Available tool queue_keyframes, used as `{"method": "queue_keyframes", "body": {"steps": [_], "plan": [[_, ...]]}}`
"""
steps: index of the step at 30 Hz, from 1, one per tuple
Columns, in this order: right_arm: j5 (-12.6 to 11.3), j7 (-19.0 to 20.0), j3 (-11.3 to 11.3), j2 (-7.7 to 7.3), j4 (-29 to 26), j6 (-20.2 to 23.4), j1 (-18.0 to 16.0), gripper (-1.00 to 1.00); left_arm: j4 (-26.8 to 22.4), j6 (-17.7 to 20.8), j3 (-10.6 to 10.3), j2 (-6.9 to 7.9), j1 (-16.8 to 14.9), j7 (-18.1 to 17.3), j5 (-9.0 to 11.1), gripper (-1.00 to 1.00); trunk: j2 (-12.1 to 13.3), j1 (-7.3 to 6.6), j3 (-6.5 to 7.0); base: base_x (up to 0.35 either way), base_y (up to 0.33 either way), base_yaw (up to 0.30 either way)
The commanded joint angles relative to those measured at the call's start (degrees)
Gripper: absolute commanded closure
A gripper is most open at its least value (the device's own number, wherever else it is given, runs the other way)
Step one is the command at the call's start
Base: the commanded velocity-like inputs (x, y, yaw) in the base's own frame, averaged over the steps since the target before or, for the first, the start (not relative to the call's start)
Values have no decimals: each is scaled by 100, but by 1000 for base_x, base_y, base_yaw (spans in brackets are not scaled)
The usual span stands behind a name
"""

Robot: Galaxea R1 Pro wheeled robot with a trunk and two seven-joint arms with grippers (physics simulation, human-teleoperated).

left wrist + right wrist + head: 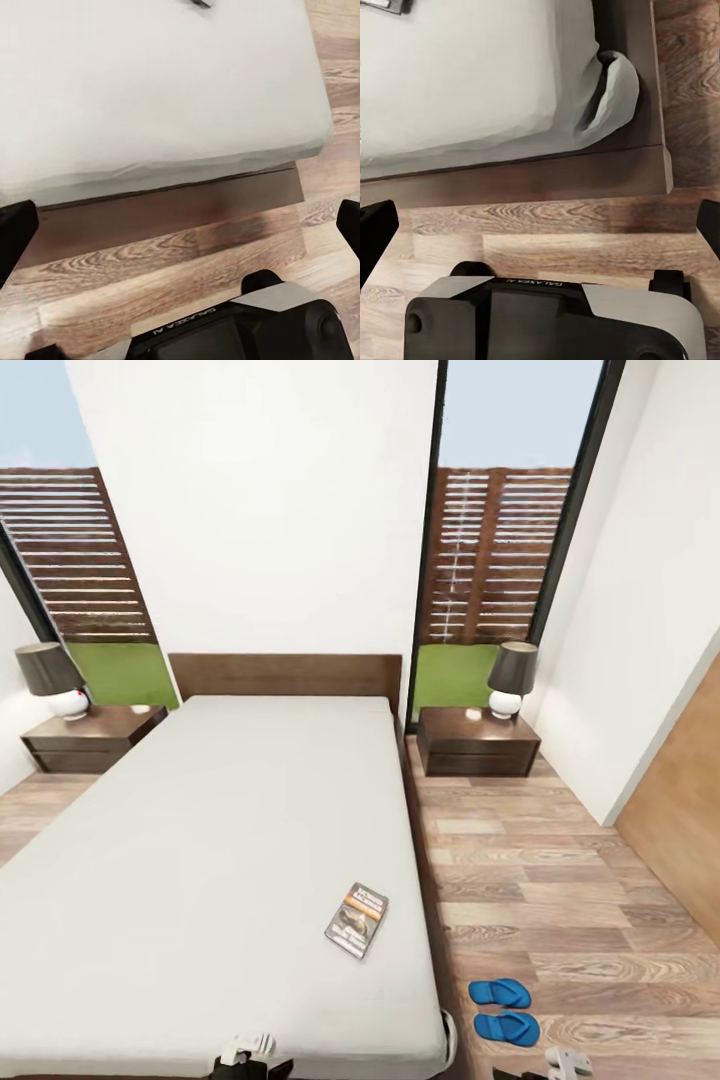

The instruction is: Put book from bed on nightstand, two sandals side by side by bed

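Observation:
The book (357, 920), a thin paperback with a dark cover and an orange band, lies flat on the light-grey mattress of the bed (200, 840), close to its right edge. Two bright blue sandals (499, 992) (507, 1028) lie side by side on the wood floor just right of the bed's foot corner. Dark-brown nightstands stand on either side of the headboard, one at the left (90, 738) and one at the right (477, 752). My left gripper (247, 1048) (180, 232) hangs open at the bed's foot edge. My right gripper (567, 1060) (540, 232) is open above the floor, near the sandals.
Each nightstand carries a lamp with a dark shade, left (52, 678) and right (510, 678). Tall windows flank a white wall behind the headboard. A wood panel (680, 810) lines the right wall. The robot's own base (555, 315) sits on the floor in front of the bed.

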Motion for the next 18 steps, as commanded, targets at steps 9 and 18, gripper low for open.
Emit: {"method": "queue_keyframes", "body": {"steps": [9, 18], "plan": [[46, 24, -45, -2, 3, -5, -5, -100, 6, -25, -48, 3, -8, -13, 48, -100, -11, 6, -12, 106, 20, 0], [31, 40, -45, -2, 3, -2, -3, -100, 6, -25, -48, 3, -11, -13, 48, -100, -11, 6, -12, 3, 0, 0]]}}
